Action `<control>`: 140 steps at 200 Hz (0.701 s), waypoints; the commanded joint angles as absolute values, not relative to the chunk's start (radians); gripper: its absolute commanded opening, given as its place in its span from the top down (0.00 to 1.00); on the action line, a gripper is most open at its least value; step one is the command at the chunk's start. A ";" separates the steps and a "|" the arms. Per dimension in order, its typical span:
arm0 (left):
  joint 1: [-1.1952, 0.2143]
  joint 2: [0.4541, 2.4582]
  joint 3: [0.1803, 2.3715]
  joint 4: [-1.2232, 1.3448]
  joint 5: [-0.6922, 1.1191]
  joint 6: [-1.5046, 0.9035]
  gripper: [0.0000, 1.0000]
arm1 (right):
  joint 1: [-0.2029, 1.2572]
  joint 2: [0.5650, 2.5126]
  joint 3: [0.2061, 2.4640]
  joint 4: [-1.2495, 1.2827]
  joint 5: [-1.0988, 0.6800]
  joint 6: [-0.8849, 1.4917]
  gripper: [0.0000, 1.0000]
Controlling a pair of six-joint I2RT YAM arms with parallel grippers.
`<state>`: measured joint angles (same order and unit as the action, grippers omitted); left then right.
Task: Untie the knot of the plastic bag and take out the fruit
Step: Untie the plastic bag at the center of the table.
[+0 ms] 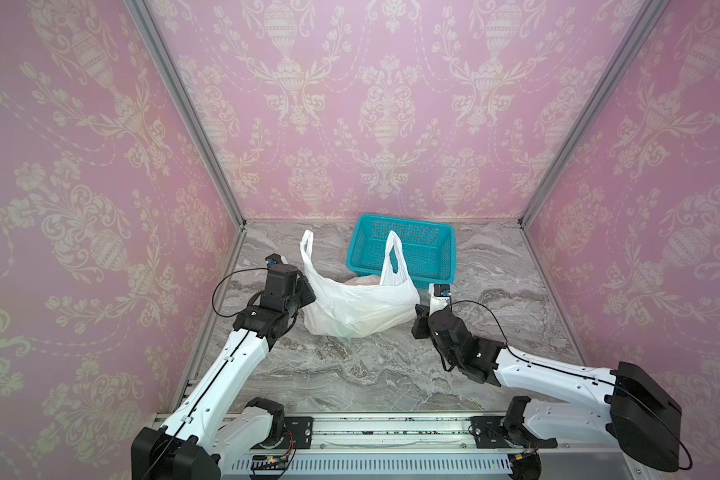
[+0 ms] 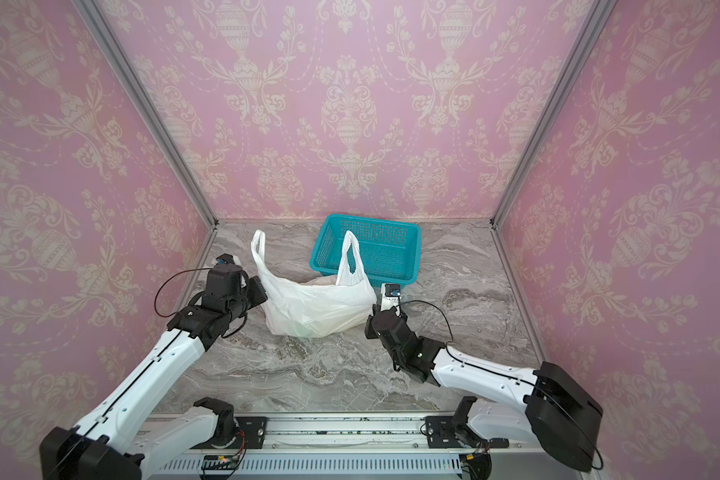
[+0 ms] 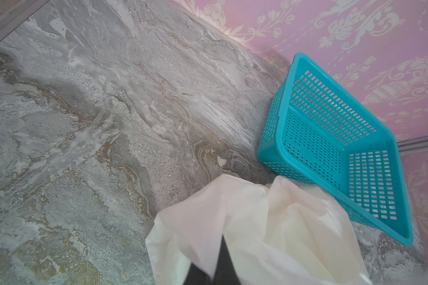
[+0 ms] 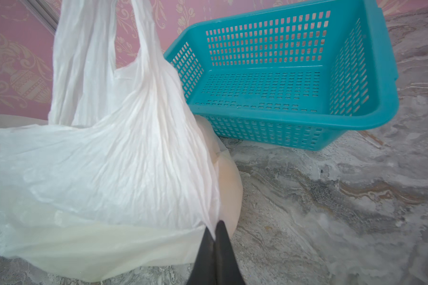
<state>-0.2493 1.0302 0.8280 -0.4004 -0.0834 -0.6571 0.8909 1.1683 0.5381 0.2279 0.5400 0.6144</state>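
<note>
Bag (image 1: 350,307) stretches left-right, 2 handles (image 1: 393,239) pointing up.

walls (image 1: 391,104): pink wallpaper, cream urn-and-floral damask | corner posts (image 1: 190,112): aluminium | tabletop (image 1: 350,374): grey veined marble

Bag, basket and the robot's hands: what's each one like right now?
Plastic bag: untied, mouth stretched open between both grippers.
Knot: none; the handle loops stand apart.
Fruit: inside the bag, only a faint peach lump shows through.
Basket: upright, nothing in it, behind the bag.
Left gripper: shut on the bag's edge.
Right gripper: shut on the bag's edge.
</note>
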 commanded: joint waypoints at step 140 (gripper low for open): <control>-0.235 0.978 0.792 -0.319 -0.008 -0.667 1.00 | 0.880 1.009 0.601 0.159 0.440 0.518 0.17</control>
